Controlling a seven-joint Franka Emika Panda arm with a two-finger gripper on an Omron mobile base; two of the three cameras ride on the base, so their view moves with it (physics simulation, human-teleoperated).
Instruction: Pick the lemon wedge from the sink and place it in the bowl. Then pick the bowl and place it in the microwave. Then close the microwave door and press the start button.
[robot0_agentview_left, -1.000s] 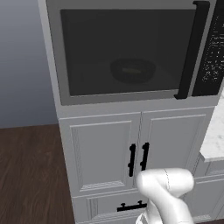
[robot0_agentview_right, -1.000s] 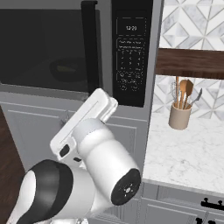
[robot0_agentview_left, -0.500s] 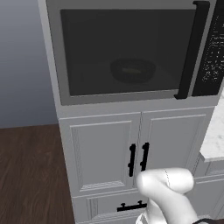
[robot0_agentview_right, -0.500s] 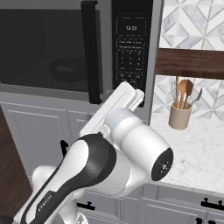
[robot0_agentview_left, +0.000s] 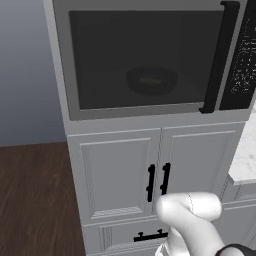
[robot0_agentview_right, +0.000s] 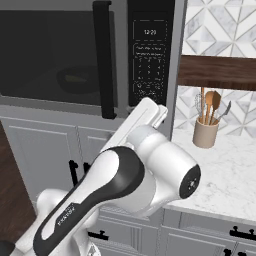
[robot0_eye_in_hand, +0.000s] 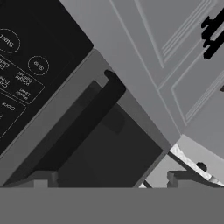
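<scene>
The microwave door (robot0_agentview_left: 145, 60) is closed, its black handle (robot0_agentview_left: 220, 55) upright beside the control panel (robot0_agentview_right: 150, 55). Through the tinted window the black bowl (robot0_agentview_left: 151, 81) sits dimly inside, with a faint yellowish shape, the lemon wedge (robot0_agentview_left: 150, 80), in it. My hand (robot0_agentview_right: 145, 115) reaches up just below the panel. In the hand view my gripper (robot0_eye_in_hand: 112, 179) is open with nothing between its tips, close to the door handle (robot0_eye_in_hand: 87, 127). The Start button (robot0_eye_in_hand: 8, 40) and Stop button (robot0_eye_in_hand: 38, 65) lie off to the upper left. The sink is out of view.
Grey cabinet doors (robot0_agentview_left: 157, 182) with black handles stand under the microwave. To the right, a marble counter (robot0_agentview_right: 230, 170) carries a utensil holder (robot0_agentview_right: 205, 132). A dark wooden floor (robot0_agentview_left: 30, 200) lies to the left.
In the right base view my arm has swung up and forward, bringing the hand nearer the control panel. The gripper stays open. The microwave and the bowl have not moved.
</scene>
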